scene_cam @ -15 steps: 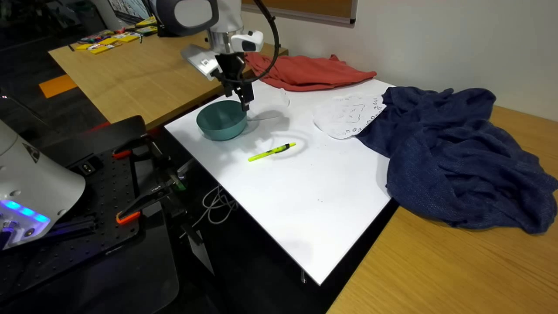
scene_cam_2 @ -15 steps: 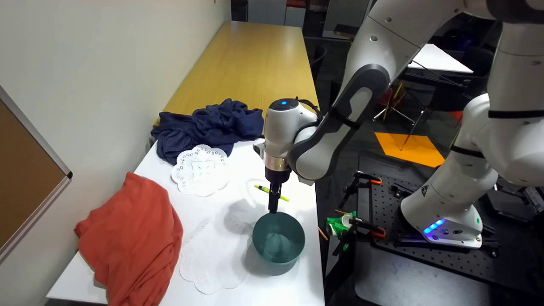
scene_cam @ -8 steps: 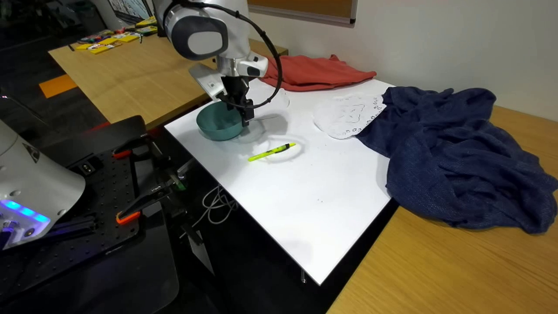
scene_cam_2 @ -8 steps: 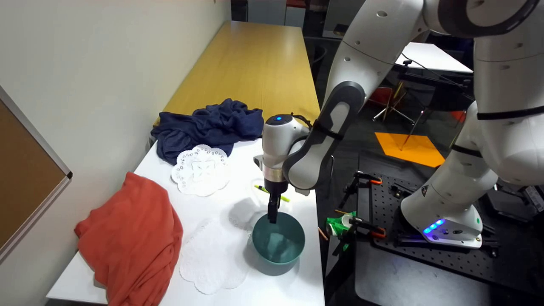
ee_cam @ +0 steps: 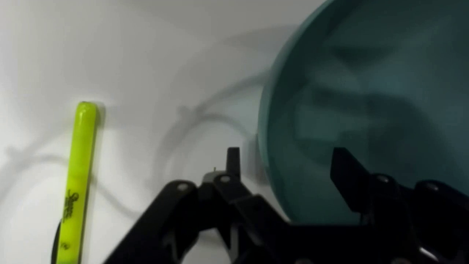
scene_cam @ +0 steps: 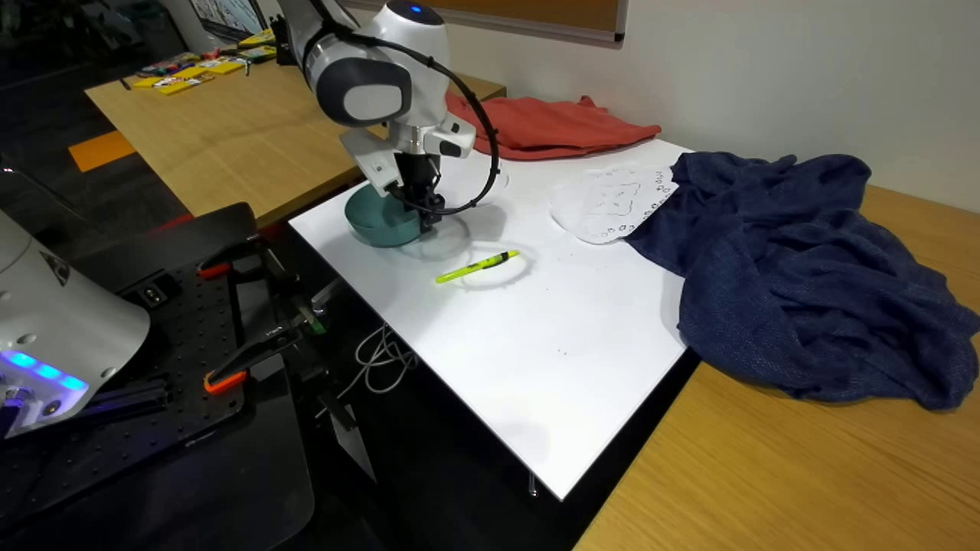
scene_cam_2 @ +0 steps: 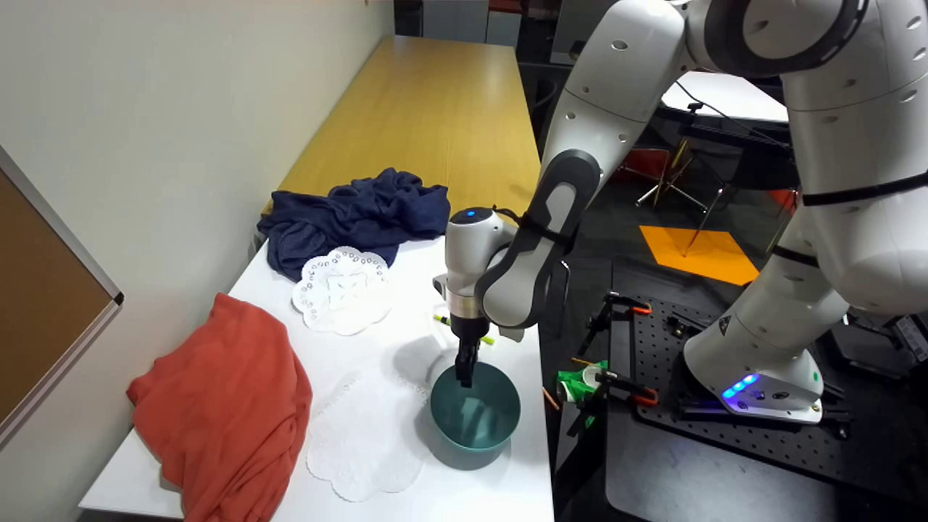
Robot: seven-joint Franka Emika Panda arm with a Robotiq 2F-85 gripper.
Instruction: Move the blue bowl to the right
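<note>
The round blue-green bowl [scene_cam_2: 475,420], perhaps of plastic, stands upright on the white table [scene_cam: 582,367]. The jaws are well spread and have hold of nothing: in the wrist view one jaw is over the inside of the bowl, the other is outside, and the rim passes between them. Whether either of them touches the bowl, I cannot tell.

I judge that the step in hand is the reaching around the rim, just before the grip. The next move probably calls for closing the jaws on the rim, then for a small lift and a carry to the right. If the robot's own right is meant, the slim yellow-green highlighter pen [scene_cam: 477,266] lies near the bowl on this side and may come in the way.

A white lacy paper doily [scene_cam_2: 366,442] lies just beside the bowl, on the side away from the white robot base [scene_cam_2: 761,355]. The crumpled red cloth [scene_cam_2: 225,413] is farther from the bowl, past this doily. The bunched navy-blue cloth [scene_cam: 827,283] is well apart from the bowl, and farther on the same side stands a brown wooden table [scene_cam_2: 428,109]. The pale wall [scene_cam_2: 167,145] with a cork board [scene_cam_2: 43,301] is well apart from the bowl.
</note>
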